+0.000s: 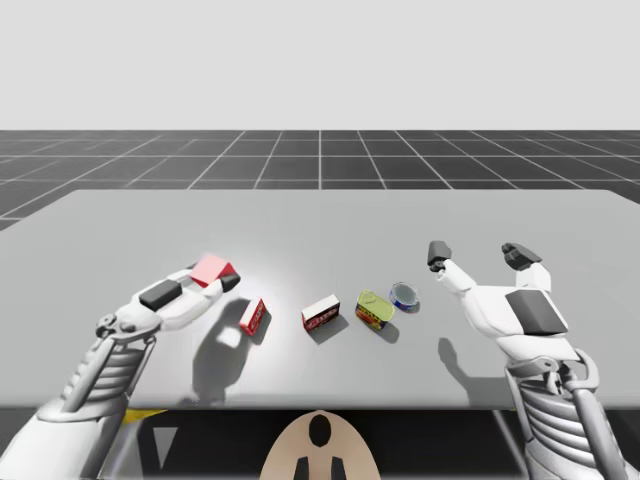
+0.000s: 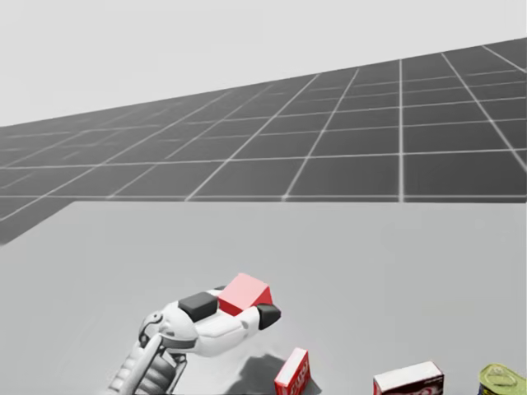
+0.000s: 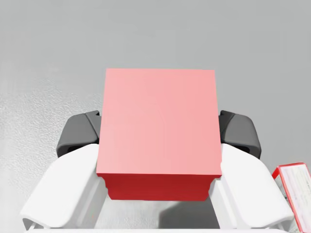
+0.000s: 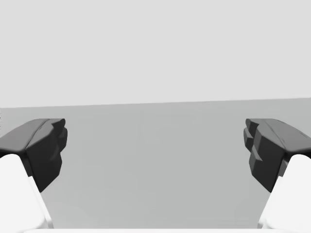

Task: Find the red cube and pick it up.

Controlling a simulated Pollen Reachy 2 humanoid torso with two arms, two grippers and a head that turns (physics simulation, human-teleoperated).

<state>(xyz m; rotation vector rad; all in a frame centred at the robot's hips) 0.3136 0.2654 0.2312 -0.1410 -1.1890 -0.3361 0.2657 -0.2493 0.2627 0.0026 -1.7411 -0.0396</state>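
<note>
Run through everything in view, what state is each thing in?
red cube: held, off the table
left gripper: shut on the red cube
right gripper: open, empty
small red box: on table
red-and-white box: on table
yellow can: on table
blue can: on table

The grey table (image 1: 320,220) carries a row running 9 to 3 o'clock: narrow red box (image 1: 253,316), wide red box (image 1: 321,313), yellow can (image 1: 374,309), blue can (image 1: 404,296).

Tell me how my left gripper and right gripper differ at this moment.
The left gripper is shut on the red cube; the right gripper is open and empty. The left gripper hangs near the leftmost red and white box; the right gripper is nearer the blue can. Both are white with dark ends.
</note>
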